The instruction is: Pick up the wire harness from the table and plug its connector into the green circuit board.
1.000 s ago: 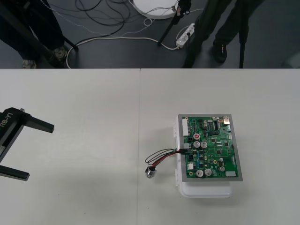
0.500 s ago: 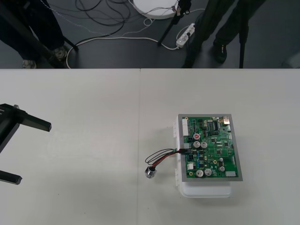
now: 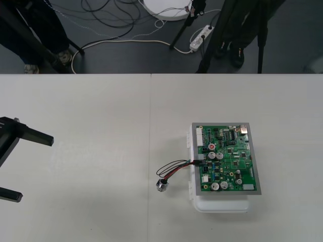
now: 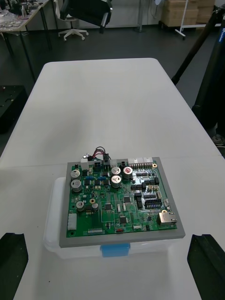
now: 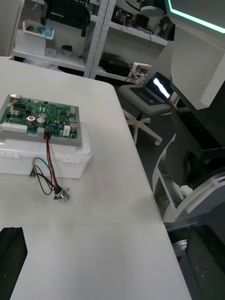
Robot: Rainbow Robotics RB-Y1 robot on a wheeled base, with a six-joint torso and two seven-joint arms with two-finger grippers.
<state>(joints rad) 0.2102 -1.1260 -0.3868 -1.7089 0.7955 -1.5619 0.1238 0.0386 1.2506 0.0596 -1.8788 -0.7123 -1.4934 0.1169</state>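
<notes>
The green circuit board (image 3: 227,159) rests on its white base (image 3: 222,204) at the table's right of centre. The harness's black plug (image 3: 200,161) sits in a connector on the board's left edge. Its red, black and green wires (image 3: 173,167) loop out onto the table and end at the round metal socket (image 3: 162,185). My left gripper (image 3: 37,169) stands open at the table's far left, well away from the harness. In the left wrist view the board (image 5: 40,121), wires (image 5: 47,164) and socket (image 5: 61,195) lie ahead of its wide-apart fingers (image 5: 11,262). My right gripper (image 4: 108,243) is open, well above the table, back from the board (image 4: 119,197).
Table seams run across the top (image 3: 150,101) from the far edge toward me. Beyond the far edge lies dark floor with cables and a power strip (image 3: 199,38). Bare table lies between the left gripper and the harness.
My left gripper has risen a little, staying open. The harness and board have not moved.
</notes>
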